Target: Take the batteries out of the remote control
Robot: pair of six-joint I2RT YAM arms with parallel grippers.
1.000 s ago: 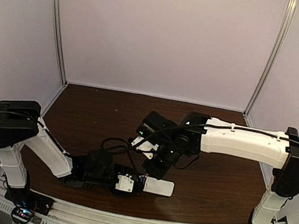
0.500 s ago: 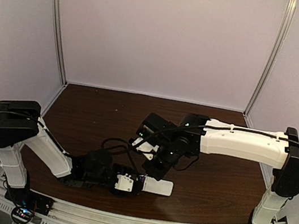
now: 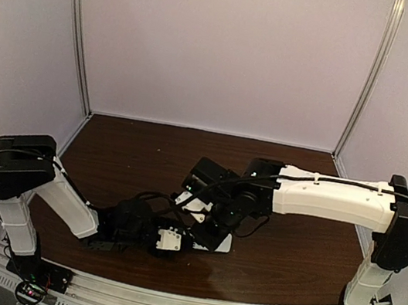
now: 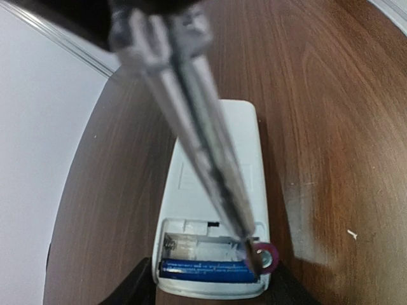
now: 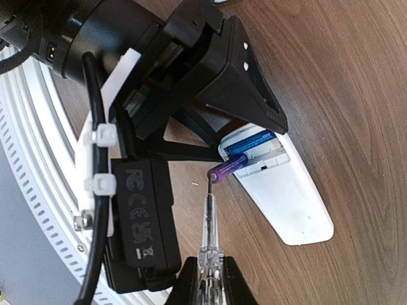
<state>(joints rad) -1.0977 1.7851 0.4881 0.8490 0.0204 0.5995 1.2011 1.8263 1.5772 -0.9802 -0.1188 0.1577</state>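
One remote control (image 4: 245, 146) clamped by left tool (image 4: 211, 292), two batteries (image 4: 203, 270), one pick (image 5: 208, 222) pinched by right tool (image 5: 208, 283)

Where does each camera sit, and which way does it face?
Top: above and behind, looking down on the table; left arm and right arm show.
Left wrist: looks along the remote control; its fingers flank the bottom edge.
Right wrist: looks along the pale tool between its fingers.
Both wrists share the purple battery.
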